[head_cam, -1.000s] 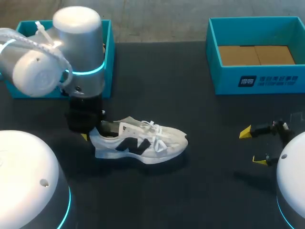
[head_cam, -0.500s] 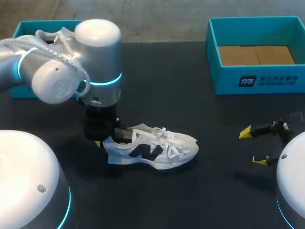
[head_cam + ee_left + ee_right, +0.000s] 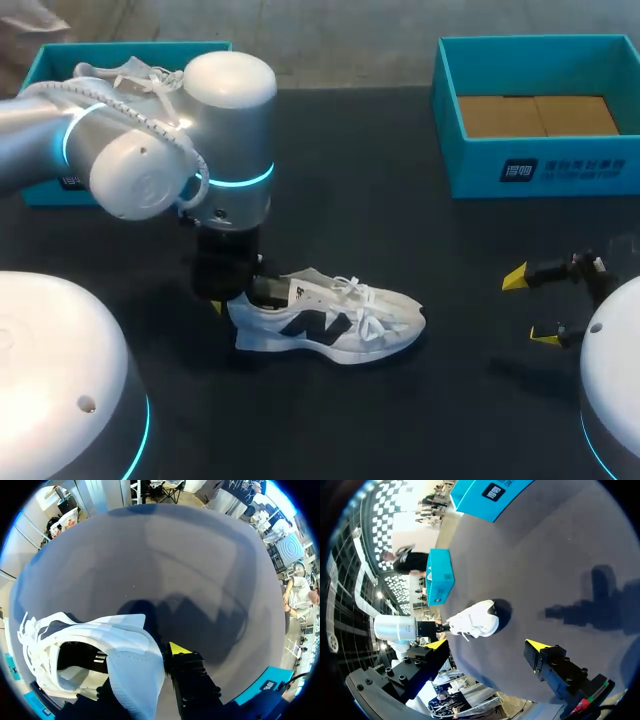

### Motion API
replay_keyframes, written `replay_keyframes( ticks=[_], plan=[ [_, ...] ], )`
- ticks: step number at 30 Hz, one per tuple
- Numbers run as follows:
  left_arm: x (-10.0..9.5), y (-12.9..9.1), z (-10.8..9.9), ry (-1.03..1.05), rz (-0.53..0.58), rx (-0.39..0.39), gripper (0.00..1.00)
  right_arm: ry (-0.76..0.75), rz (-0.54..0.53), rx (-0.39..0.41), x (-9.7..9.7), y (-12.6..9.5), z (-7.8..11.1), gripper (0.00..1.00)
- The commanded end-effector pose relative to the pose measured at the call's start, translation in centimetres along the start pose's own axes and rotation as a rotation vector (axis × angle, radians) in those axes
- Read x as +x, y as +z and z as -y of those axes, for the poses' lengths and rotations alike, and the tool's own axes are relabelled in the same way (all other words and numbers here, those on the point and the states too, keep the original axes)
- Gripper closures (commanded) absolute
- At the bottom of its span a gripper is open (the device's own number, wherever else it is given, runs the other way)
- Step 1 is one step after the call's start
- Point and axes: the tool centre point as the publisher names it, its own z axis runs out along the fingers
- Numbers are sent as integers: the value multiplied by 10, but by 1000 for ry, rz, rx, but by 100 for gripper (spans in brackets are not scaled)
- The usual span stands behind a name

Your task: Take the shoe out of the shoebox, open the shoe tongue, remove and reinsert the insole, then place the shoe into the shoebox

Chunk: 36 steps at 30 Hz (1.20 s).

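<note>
The left gripper [image 3: 238, 300] clamped the heel of the white shoe [image 3: 335, 325], which lay on the dark table [image 3: 400, 230], outside the left shoebox [image 3: 48, 65] and the right shoebox [image 3: 540, 170]. The right gripper [image 3: 530, 307] hung with its 2 fingers spread wide, well apart from the shoe.

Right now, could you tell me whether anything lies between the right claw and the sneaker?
Nothing visible does. Only bare black table lies between the open right claw and the toe of the sneaker. The left claw grips the heel, on the sneaker's far side, so it is not in the path.
</note>
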Motion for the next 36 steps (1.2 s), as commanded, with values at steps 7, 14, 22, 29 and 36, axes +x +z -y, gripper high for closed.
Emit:
replay_keyframes(
  ticks=[7, 14, 22, 29, 36],
  plan=[
    [-5, 4, -2, -25, 10, -1, 100, -1, 0, -4, 0, -1, 2, 0],
    [-13, 2, -3, -35, 11, -10, 100, -1, 0, -4, 0, -1, 2, 0],
    [-23, 5, -5, -40, -3, -12, 100, -1, 0, -4, 0, -1, 2, 0],
    [-27, 8, -9, -52, -16, -15, 100, -1, 0, -4, 0, -1, 2, 0],
    [-30, 13, -11, -47, -29, -20, 100, -1, 0, -4, 0, -1, 2, 0]
  ],
)
